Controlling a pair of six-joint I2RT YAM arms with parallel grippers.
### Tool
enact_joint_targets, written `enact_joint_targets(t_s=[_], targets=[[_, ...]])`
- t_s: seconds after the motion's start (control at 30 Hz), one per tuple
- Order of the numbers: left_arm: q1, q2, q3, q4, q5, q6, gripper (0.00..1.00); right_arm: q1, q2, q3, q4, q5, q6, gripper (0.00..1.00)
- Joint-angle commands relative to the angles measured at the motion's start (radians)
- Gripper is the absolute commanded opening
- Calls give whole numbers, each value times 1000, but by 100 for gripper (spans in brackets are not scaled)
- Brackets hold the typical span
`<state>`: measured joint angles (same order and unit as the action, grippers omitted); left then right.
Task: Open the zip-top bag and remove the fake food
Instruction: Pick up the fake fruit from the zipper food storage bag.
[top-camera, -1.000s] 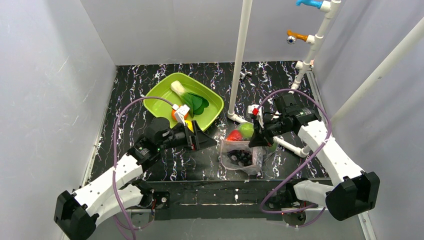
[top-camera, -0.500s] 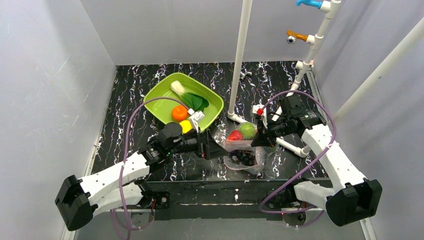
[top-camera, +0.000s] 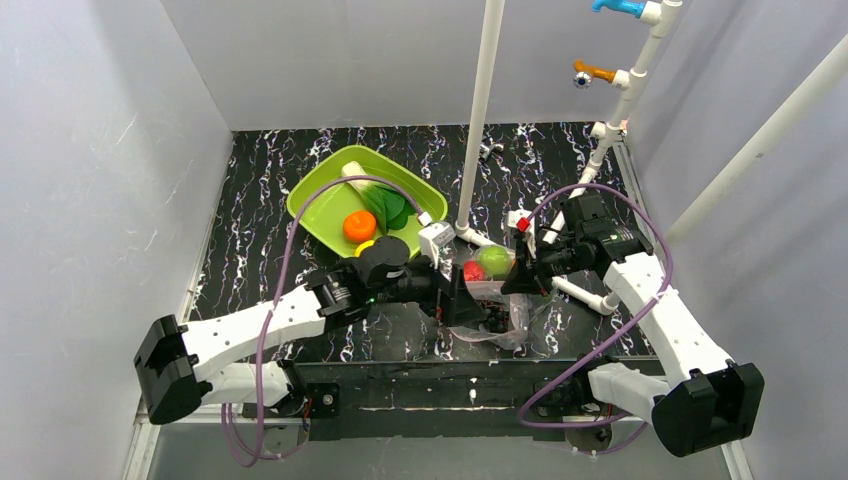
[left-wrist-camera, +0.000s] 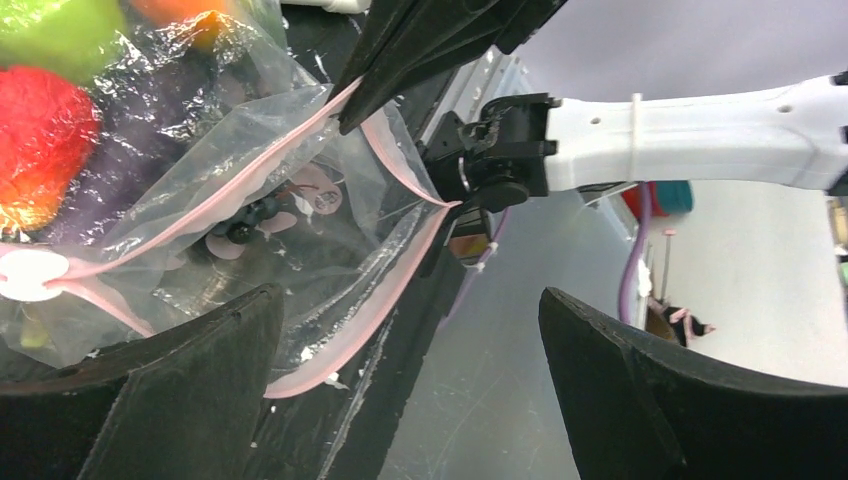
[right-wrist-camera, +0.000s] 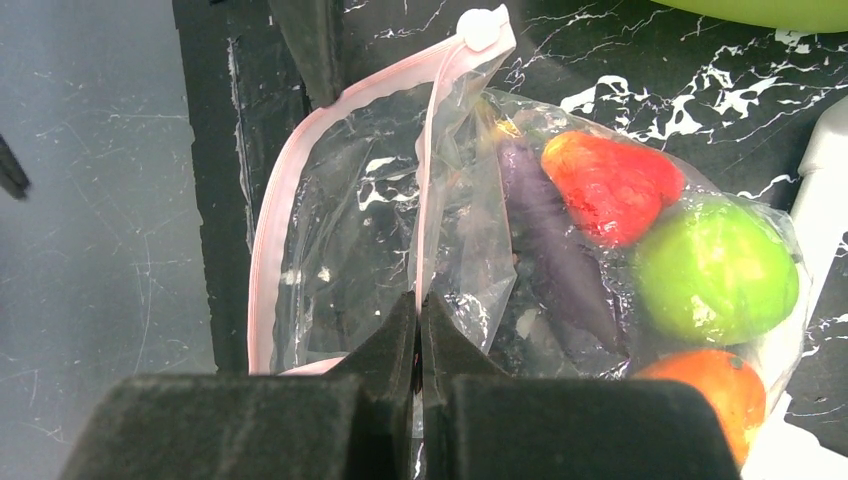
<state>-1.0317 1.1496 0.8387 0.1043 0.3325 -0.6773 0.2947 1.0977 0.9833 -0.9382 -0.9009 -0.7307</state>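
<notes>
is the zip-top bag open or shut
Open: the zip-top bag has its two pink zip strips spread apart, so the mouth gapes.

The zip-top bag (top-camera: 505, 320) is overlooked from far above its near side by the top camera. It is viewed closely from its left by the left wrist camera and closely from above by the right; it is shared by all three.

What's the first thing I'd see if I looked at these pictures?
Probably the clear bag near the front edge of the table, with a red fruit and a green apple inside. The right tool pinches its pink-edged mouth while the left tool gapes open facing it. Behind, to the left, a bright green tray holds an orange.
</notes>
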Motion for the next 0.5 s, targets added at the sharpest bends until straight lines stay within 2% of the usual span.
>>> enact_joint_targets(t_s=[0.0, 0.17, 0.47], targets=[[-15, 57, 61, -98, -73, 133, 98, -5, -28, -17, 46, -40, 25, 1], [-17, 149, 66, -111, -88, 187, 96, -5, -21, -32, 86, -39, 50, 1], [-21, 266, 12, 93, -154, 161, 79, -5, -1, -69, 177, -56, 115, 1]])
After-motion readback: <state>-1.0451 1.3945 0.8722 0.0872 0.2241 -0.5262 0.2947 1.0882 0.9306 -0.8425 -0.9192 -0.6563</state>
